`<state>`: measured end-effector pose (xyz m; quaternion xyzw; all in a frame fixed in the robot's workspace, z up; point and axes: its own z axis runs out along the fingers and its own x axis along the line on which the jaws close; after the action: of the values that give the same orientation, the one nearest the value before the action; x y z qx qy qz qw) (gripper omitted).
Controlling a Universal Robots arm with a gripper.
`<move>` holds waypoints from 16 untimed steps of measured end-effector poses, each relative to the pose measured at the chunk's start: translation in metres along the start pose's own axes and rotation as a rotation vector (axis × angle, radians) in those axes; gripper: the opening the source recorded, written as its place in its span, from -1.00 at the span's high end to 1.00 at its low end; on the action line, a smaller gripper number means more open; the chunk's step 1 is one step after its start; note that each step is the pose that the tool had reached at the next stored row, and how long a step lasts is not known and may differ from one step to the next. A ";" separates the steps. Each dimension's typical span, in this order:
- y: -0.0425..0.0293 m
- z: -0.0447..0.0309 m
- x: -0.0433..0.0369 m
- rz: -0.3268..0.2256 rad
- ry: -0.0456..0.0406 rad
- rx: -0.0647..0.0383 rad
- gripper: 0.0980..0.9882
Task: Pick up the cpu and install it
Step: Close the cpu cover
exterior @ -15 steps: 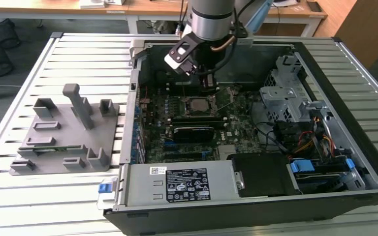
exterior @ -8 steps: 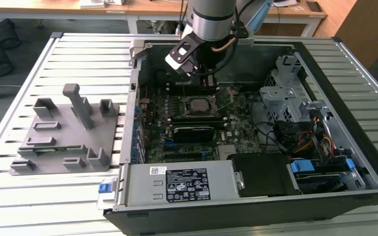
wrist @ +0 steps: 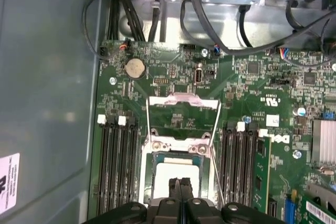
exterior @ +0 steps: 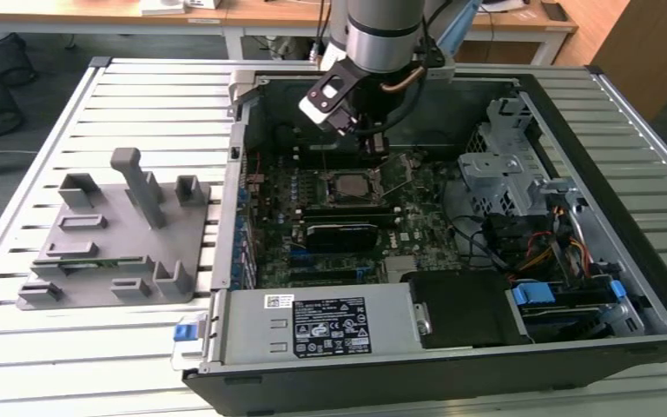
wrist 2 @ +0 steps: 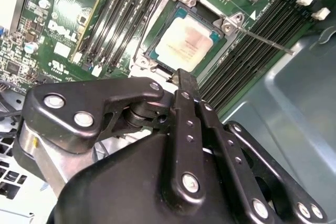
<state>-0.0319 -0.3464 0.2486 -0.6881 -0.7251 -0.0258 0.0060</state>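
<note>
The cpu (wrist 2: 190, 42) is a pale silver-white square lying flat inside the dark metal-framed socket (wrist 2: 157, 22) on the green motherboard (exterior: 420, 221). The exterior view places the cpu (exterior: 351, 185) mid-board inside the open computer case (exterior: 611, 261). My gripper (wrist: 179, 183) hovers just above one edge of the cpu (wrist: 173, 171), its two black fingers pressed together with nothing between them. In the second wrist view the gripper (wrist 2: 185, 75) ends close to the socket's frame. From the exterior view, my gripper (exterior: 372, 143) hangs over the board's far part.
The socket's load plate (wrist: 184, 100) stands raised and its thin lever (wrist 2: 265, 41) sticks out sideways. Black memory slots (wrist: 118, 163) flank the socket. A grey fixture (exterior: 119, 234) with a green strip lies on the slatted table at the exterior view's left. Cables (exterior: 542, 252) crowd the case's right.
</note>
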 end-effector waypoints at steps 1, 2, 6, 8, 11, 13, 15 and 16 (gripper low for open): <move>0.0003 0.0000 0.0000 0.000 0.0001 0.000 0.98; 0.0003 -0.0002 0.0001 0.000 -0.0001 0.000 0.98; 0.0004 -0.0037 0.0002 0.000 -0.0001 0.000 0.98; 0.0005 -0.0055 0.0003 0.000 0.0000 0.000 0.98; 0.0006 -0.0057 -0.0018 0.000 0.0002 0.000 0.98; 0.0007 -0.0058 -0.0034 0.000 0.0003 0.000 0.98; 0.0014 -0.0058 -0.0043 0.000 0.0003 0.000 0.98; 0.0023 -0.0058 -0.0045 0.000 0.0003 0.000 0.98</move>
<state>-0.0296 -0.3510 0.2542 -0.6880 -0.7252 -0.0260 0.0061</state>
